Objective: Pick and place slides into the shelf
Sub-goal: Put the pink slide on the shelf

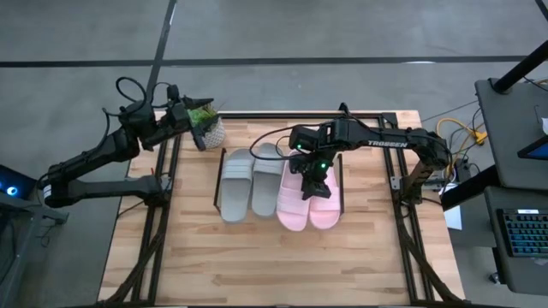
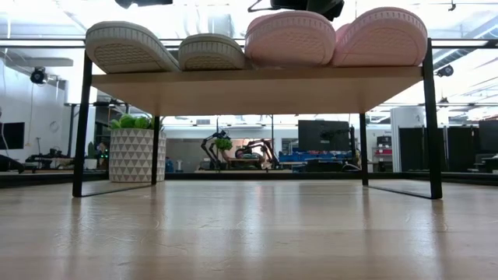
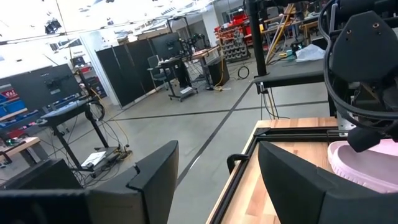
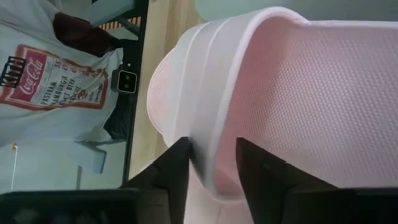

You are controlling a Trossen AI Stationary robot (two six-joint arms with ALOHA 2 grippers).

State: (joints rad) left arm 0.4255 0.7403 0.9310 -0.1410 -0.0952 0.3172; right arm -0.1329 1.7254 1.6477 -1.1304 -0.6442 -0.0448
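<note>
All four slides (image 1: 278, 184) lie side by side on the shelf (image 2: 257, 82). Right gripper (image 1: 312, 181) sits over the inner pink slide (image 1: 325, 201), fingers (image 4: 174, 168) partly parted astride its strap edge. Recommend widening fully, then lifting straight up. Left gripper (image 1: 199, 120) waits open near the plant (image 1: 208, 128).
</note>
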